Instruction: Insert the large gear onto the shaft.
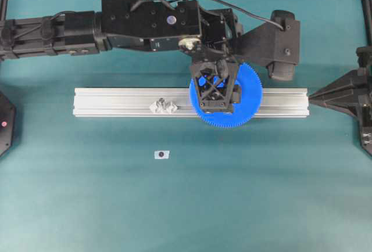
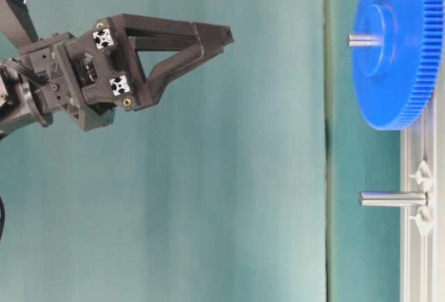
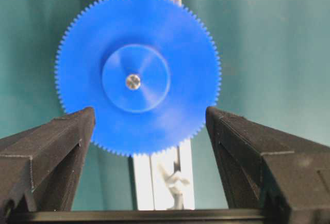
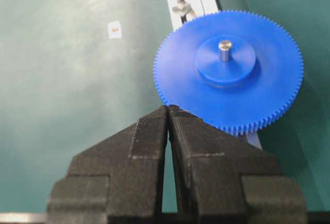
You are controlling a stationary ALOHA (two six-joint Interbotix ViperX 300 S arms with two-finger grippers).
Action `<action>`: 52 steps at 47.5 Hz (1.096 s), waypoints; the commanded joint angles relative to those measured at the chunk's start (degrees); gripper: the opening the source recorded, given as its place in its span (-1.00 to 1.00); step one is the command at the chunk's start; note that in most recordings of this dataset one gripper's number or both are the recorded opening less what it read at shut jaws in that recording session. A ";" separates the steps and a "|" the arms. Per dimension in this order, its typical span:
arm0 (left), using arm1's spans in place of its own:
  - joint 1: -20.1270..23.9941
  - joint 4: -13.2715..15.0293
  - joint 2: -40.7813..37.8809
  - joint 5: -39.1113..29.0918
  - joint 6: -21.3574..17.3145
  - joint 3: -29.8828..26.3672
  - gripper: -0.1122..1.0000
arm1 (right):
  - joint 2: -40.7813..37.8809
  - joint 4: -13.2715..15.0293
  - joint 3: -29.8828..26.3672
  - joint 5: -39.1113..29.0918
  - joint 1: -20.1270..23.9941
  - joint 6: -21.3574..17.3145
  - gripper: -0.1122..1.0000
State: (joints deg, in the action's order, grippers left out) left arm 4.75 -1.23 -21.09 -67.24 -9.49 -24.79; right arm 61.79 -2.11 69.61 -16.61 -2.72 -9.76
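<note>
The large gear (image 1: 247,104), bright blue with fine teeth, lies flat on the aluminium rail. The shaft (image 4: 224,49) pokes up through its hub, and its silver tip (image 3: 133,81) shows in the centre hole. My left gripper (image 3: 149,111) hangs straight above the gear with its jaws wide open and nothing between them. In the table-level view the left gripper (image 2: 222,40) stands well clear of the gear (image 2: 396,44). My right gripper (image 4: 169,108) is shut and empty. It points at the gear's rim from the rail's right end (image 1: 311,96).
The aluminium rail (image 1: 116,101) runs left to right across the table. A second silver pin (image 2: 393,199) with clear faceted pieces (image 1: 163,106) stands on it left of the gear. A small white tag (image 1: 162,154) lies on the teal mat in front.
</note>
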 commanded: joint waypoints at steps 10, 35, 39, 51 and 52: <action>-0.26 -0.09 1.93 0.35 1.14 -0.88 0.69 | -0.35 0.09 -1.23 0.53 0.00 -0.70 -0.58; -0.26 -0.09 1.23 0.35 4.22 -1.05 0.69 | -0.35 0.09 -1.14 0.53 0.00 -0.70 -0.58; -0.26 -0.09 1.23 0.44 4.22 -1.14 0.69 | -0.35 0.09 -1.14 0.53 0.00 -0.70 -0.58; -0.26 -0.09 0.70 0.44 4.31 -1.05 0.69 | -0.35 0.09 -1.23 0.53 -0.09 -0.70 -0.58; -0.26 -0.09 0.62 0.44 4.31 -1.05 0.69 | -0.35 0.09 -1.23 0.53 0.00 -0.70 -0.58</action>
State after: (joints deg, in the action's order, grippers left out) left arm 4.66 -1.23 -21.36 -67.15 -5.27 -24.79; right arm 61.79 -2.11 69.61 -16.61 -2.72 -9.76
